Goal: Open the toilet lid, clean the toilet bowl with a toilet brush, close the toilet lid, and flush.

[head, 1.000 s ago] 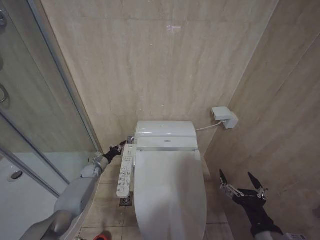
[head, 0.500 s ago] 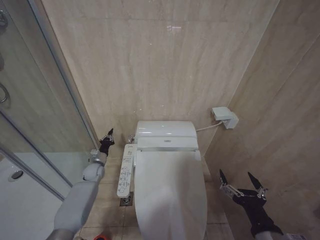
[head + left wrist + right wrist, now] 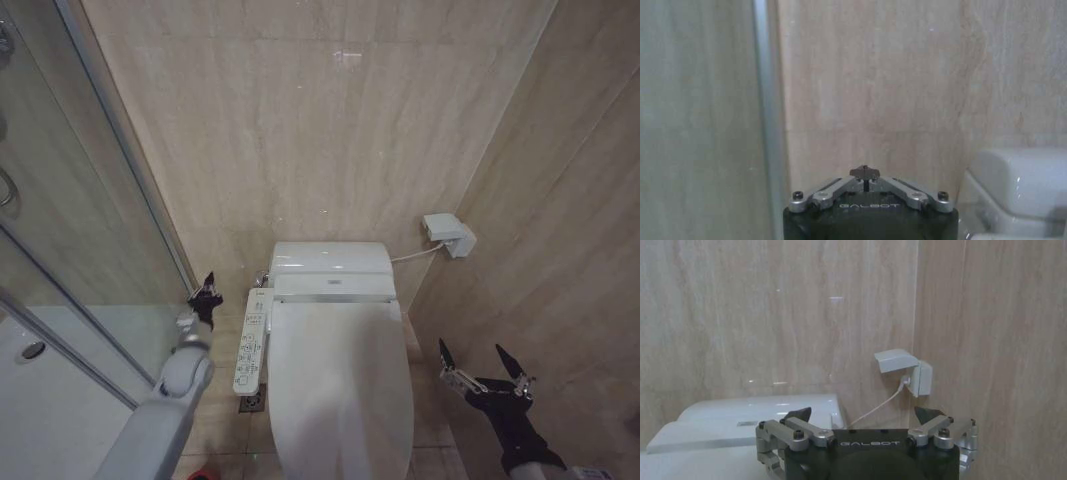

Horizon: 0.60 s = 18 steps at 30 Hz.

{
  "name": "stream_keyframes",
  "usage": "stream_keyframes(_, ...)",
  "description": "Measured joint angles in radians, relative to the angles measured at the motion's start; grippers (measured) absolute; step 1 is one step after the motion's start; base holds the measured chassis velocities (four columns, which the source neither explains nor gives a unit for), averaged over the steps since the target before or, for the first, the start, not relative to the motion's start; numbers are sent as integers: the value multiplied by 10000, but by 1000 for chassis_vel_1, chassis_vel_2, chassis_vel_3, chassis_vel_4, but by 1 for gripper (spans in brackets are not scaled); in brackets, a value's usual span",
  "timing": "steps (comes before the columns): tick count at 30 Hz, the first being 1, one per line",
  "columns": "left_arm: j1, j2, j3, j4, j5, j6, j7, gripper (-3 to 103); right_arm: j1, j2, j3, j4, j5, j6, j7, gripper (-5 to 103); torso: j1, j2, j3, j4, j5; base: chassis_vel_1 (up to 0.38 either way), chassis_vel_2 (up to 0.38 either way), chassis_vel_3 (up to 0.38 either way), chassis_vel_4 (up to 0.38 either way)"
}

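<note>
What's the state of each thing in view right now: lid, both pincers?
toilet lid: closed, lying flat over the bowl.
left pincer: shut, empty, raised beside the button panel, not touching it.
right pincer: open, empty, held off to the right of the toilet.
wall socket cover: flipped up, cable plugged in.

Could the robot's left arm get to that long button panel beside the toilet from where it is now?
Probably yes. The left gripper, fingers shut, hangs just beside the button panel, on its shower-glass side, with only bare floor between them. The closed toilet lid lies on the panel's other side.
</note>
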<state>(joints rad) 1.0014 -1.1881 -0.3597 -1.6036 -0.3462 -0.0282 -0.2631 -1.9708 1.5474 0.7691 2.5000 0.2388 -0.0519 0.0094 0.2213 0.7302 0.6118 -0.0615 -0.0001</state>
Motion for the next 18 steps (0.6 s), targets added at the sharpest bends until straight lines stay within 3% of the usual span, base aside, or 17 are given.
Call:
stream_keyframes(9,2003,411,-1046,-1653,-333,-115,857,0,0,-1,0,0,0,0,0,100,-1,0,0,-2,-1,0,0,0,0)
stream_keyframes(18,3047,164,-1578,-3409,-420,128,620,0,0,-1,0,-1,0,0,0,100,0,0,0,-2,2,0,0,0,0)
